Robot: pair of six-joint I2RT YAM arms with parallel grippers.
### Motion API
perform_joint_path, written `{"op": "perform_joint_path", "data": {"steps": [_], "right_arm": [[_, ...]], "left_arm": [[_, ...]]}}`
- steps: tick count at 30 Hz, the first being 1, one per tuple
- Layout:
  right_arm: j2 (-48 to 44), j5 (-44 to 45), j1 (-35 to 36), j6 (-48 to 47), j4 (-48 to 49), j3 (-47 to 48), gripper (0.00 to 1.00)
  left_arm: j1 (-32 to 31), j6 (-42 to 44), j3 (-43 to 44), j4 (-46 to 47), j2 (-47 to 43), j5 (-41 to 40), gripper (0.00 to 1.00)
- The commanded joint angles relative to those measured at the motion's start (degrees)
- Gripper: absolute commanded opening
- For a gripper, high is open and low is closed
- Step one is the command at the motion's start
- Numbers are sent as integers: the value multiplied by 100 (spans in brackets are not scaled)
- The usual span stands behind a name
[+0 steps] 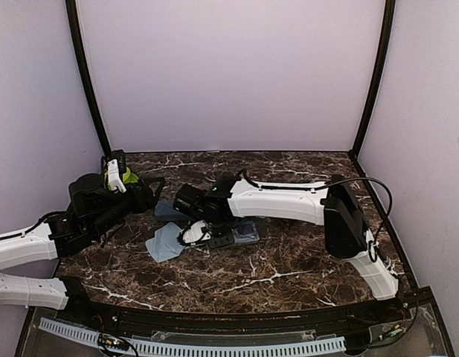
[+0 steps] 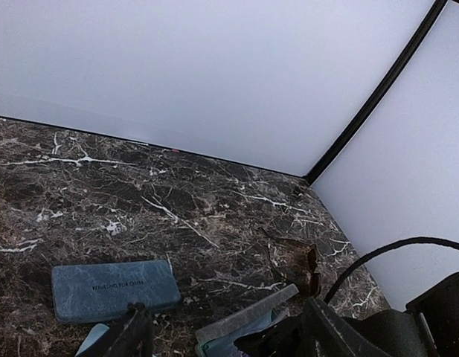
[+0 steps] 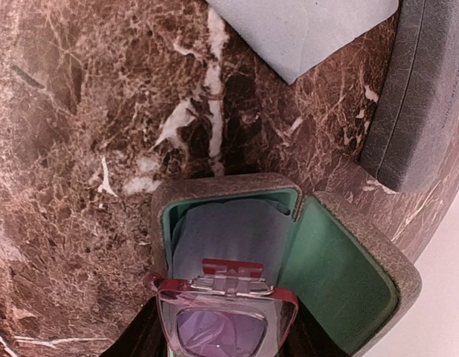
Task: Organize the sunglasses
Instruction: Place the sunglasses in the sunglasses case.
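The pink-purple sunglasses (image 3: 218,320) are folded and pinched in my right gripper (image 3: 222,338), which is shut on them just over the near end of an open grey case (image 3: 348,245). The case has a green lining and a light blue cloth (image 3: 229,234) lies inside it. The dark brown sunglasses (image 2: 307,266) lie on the marble beyond that open case (image 2: 248,316). My left gripper (image 2: 229,338) hangs open and empty to the left, near the closed blue-grey case (image 2: 114,288). From above, the right gripper (image 1: 198,230) sits at the open case (image 1: 244,235), and the left gripper (image 1: 151,195) is well away to the left and back.
A second light blue cloth (image 1: 166,242) lies on the marble table (image 1: 289,268) in front of the grippers and shows again as a cloth (image 3: 303,30) in the right wrist view. The closed case (image 3: 426,97) lies close beside the open one. White walls enclose the table.
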Motion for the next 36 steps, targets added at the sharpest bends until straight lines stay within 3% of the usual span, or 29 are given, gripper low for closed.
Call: {"op": "perform_joint_path", "data": {"steps": [1, 15, 36], "right_arm": [[155, -29, 44, -66, 100, 188, 45], [224, 72, 19, 93, 157, 130, 54], [-89, 103, -24, 475, 544, -226, 54]], "left_arm": [[31, -58, -100, 106, -104, 9, 71], [35, -77, -197, 171, -143, -26, 71], [31, -69, -215, 238, -28, 33, 70]]}}
